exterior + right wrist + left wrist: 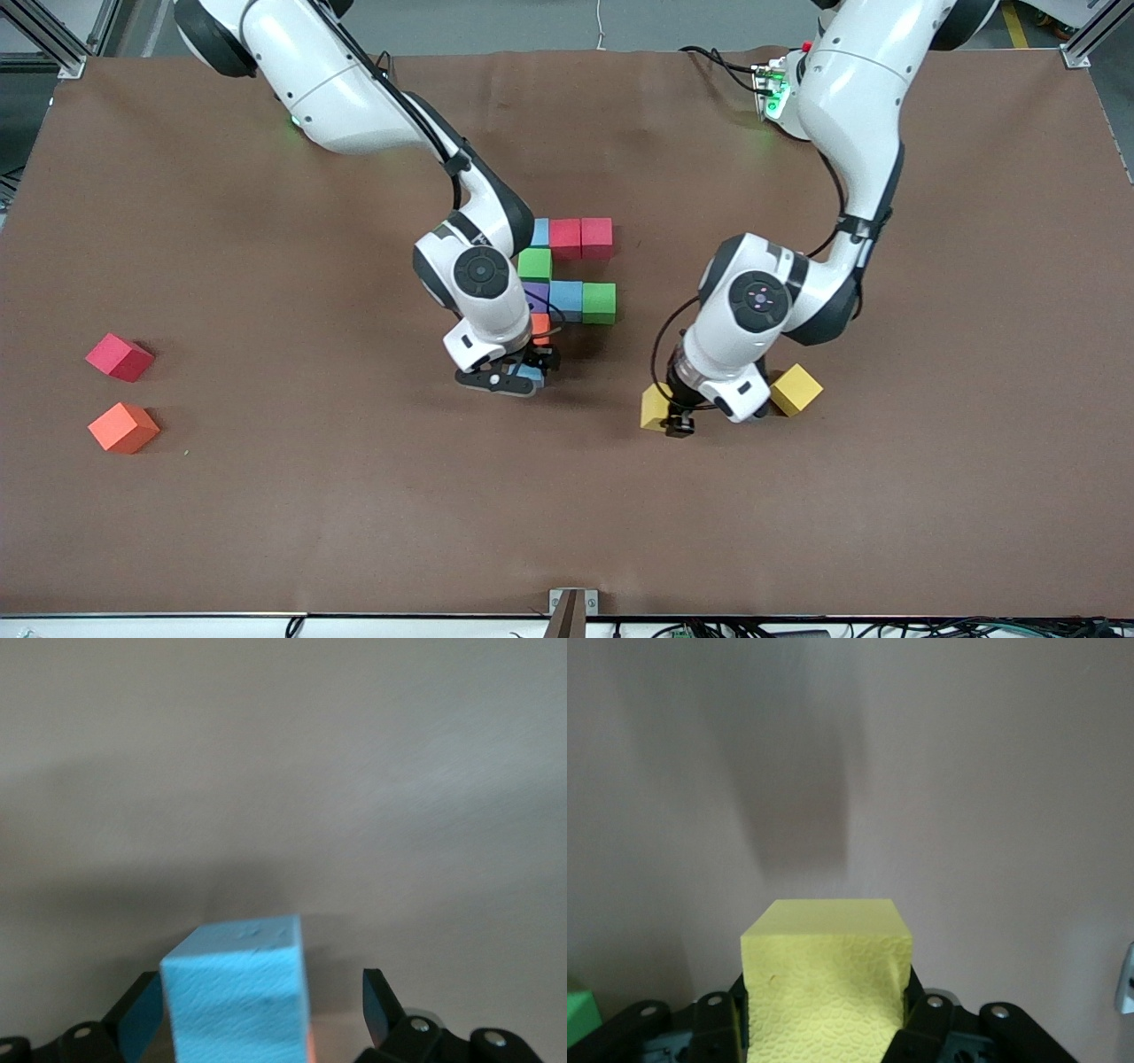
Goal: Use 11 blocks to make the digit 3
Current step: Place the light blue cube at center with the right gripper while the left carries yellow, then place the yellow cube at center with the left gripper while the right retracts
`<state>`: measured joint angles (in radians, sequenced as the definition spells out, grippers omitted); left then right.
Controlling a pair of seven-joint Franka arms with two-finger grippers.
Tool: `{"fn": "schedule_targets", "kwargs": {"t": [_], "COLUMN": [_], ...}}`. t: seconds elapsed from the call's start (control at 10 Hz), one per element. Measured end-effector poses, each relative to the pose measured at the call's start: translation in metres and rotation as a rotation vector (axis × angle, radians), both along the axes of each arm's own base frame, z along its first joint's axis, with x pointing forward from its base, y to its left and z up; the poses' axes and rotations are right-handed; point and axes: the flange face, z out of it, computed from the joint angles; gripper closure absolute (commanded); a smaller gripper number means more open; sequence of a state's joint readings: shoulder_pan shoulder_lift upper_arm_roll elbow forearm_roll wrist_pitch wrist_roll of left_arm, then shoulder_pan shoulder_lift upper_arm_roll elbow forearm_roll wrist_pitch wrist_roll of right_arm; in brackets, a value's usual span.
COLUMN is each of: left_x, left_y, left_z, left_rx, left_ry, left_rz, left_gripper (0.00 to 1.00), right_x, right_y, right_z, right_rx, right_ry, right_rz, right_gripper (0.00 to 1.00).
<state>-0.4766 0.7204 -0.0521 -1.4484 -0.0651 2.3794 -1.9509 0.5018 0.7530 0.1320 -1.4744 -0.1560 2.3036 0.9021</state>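
Blocks: nearest the front camera, a yellow block [826, 979] sits clamped in the left hand [680, 424] well above the worktop [354, 532]; second yellow cube [796, 389] rests just beside that arm. Toward the right arm's end lie a loose orange cube [123, 427] and, farther, a red one [119, 357], well apart from the figure. Right hand [523, 377] has fingers spread, a light blue block [237, 997] between them, one finger clear of it; looks just let go at the figure's near end. Risk: lifting off skewed could drag this foam cube or nudge the orange cube [540, 326] touching it, breaking the row; left arm carrying yellow in could clip the right arm. Digit 3 [567, 275] mid-worktop, farther: purple, blue, green row, green link, blue-red-red top row; near row unfinished.
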Motion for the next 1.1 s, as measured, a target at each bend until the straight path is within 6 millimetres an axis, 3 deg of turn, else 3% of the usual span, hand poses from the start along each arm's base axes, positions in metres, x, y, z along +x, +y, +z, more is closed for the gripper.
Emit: {"fn": "schedule_targets", "kwargs": {"t": [0.2,0.4,0.6,0.8,1.1], "left_x": [-0.011,-0.033,-0.053,-0.062,-0.072], "left_y": [-0.032,-0.068,-0.095,-0.109,-0.121], "left_z": [-0.013,-0.035,-0.059,-0.068,-0.073], "left_rx": [-0.017,-0.03,-0.045,-0.061,-0.07], "left_ry": [0.005,0.007,0.012,0.019,0.034], "left_rz": [0.022,0.013,0.032,0.073,0.074], "left_gripper": [0.8,0.8,0.8,0.8,0.8], "right_x": [0.022,0.032,0.047,0.054,0.043], "right_y": [-0.035,-0.085,-0.159,-0.247,-0.347], "right_z": [0.058,0.126,0.172,0.208,0.269], "right_rx": [0.0,0.001,-0.006,-0.026,-0.023], "right_ry": [0.011,0.062,0.102,0.151,0.157], "right_rz": [-0.06,-0.041,0.001,0.059,0.104], "right_gripper": [0.0,0.0,0.0,0.0,0.0]}}
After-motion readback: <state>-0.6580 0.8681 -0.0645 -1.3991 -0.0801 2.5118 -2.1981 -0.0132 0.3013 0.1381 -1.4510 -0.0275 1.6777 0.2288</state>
